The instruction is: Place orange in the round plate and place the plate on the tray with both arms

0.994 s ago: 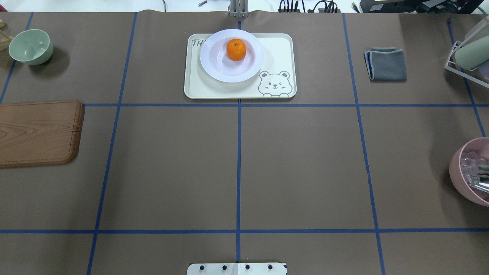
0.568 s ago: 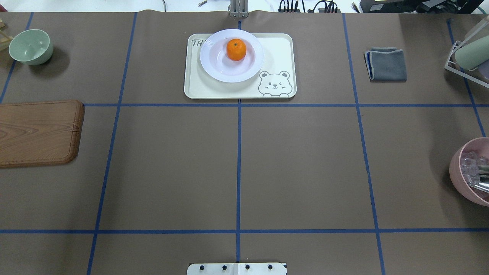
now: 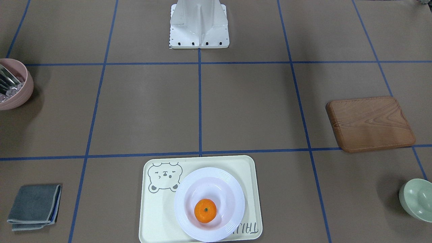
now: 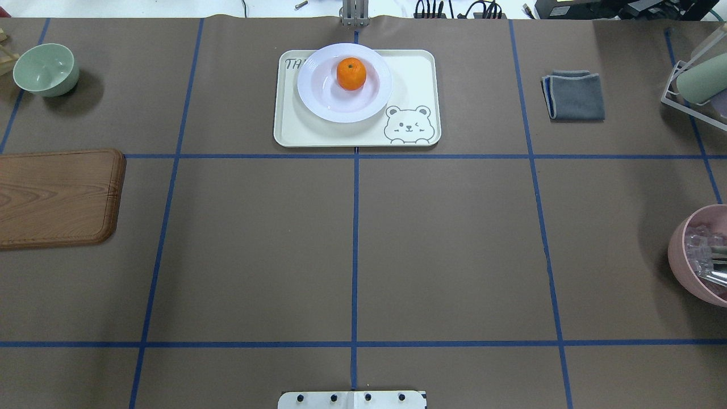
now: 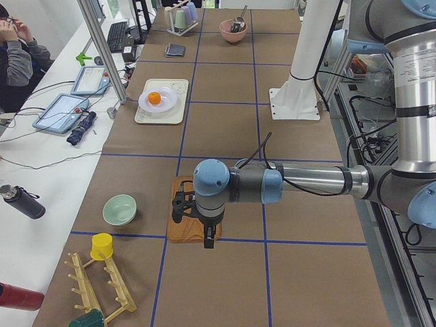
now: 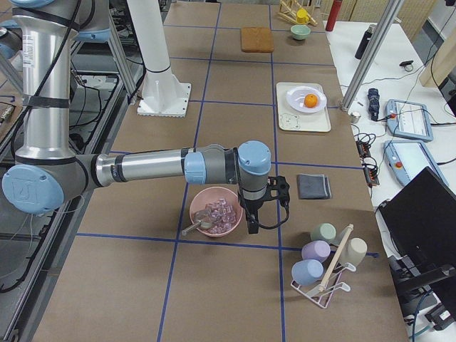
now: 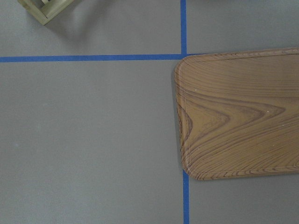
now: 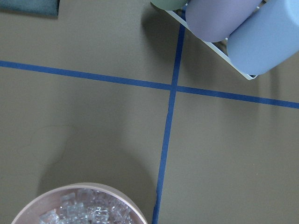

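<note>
The orange [image 4: 351, 74] sits in the deep centre of the white round plate [image 4: 318, 99], and the plate rests on the cream bear tray [image 4: 341, 135] at the far middle of the table. The front-facing view shows the same stack: orange [image 3: 205, 210], plate [image 3: 229, 189], tray [image 3: 158, 216]. Neither arm is near it. My left gripper [image 5: 208, 240] hangs above the wooden board at the table's left end. My right gripper [image 6: 251, 224] hangs beside the pink bowl at the right end. Both show only in the side views, so I cannot tell whether they are open or shut.
A brown wooden board [image 4: 57, 196] and a pale green bowl [image 4: 45, 69] lie at the left. At the right are a folded grey cloth [image 4: 575, 95], a pink bowl [image 4: 684, 255] holding ice cubes and a metal scoop, and a cup rack [image 4: 698, 85]. A person sits at the side desk [image 5: 17, 54].
</note>
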You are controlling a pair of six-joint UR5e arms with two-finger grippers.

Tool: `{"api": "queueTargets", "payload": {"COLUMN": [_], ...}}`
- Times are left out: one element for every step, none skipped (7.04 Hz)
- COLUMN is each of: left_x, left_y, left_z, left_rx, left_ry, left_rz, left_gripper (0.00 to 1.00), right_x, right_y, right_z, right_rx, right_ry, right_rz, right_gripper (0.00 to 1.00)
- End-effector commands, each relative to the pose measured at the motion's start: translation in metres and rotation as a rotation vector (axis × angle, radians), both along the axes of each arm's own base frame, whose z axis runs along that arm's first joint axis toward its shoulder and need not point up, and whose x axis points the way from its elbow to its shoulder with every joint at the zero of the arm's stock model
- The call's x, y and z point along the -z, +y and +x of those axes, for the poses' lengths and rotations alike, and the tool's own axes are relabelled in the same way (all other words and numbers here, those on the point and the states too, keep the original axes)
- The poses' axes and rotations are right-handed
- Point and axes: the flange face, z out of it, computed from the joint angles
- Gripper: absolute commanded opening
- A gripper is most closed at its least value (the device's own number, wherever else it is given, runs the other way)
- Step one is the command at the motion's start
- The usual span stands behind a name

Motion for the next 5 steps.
{"api": "queueTargets", "payload": {"left_x": [-0.0012,-0.0021,-0.0020,-0.0012,-0.0019], "left_y": [0.0006,0.0007,-0.0002,-0.0003,-0.0002], "left_z": [0.0001,0.0000,0.0005,0.0006,0.0006], "left_rx": [0.000,0.000,-0.002,-0.002,-0.002], "left_ry": [0.000,-0.001,-0.001,0.000,0.000], "left_rz": [-0.003,-0.004,-0.003,-0.001,-0.003], "left_gripper": [0.99,0.99,0.99,0.99,0.99], "right_x": [0.0017,0.0025,0.0032,0.0032,0.0055], "right_y": [-0.0001,-0.0008,-0.0008,-0.0008,-0.0008], "right_z": [-0.0003,-0.0003,-0.0003,-0.0003,-0.0003], "right_rx": [0.008,0.009,0.009,0.009,0.009], "right_ry": [-0.003,-0.003,-0.003,-0.003,-0.003], "right_rz": [0.012,0.015,0.016,0.016,0.021], "right_gripper": [1.00,1.00,1.00,1.00,1.00]}}
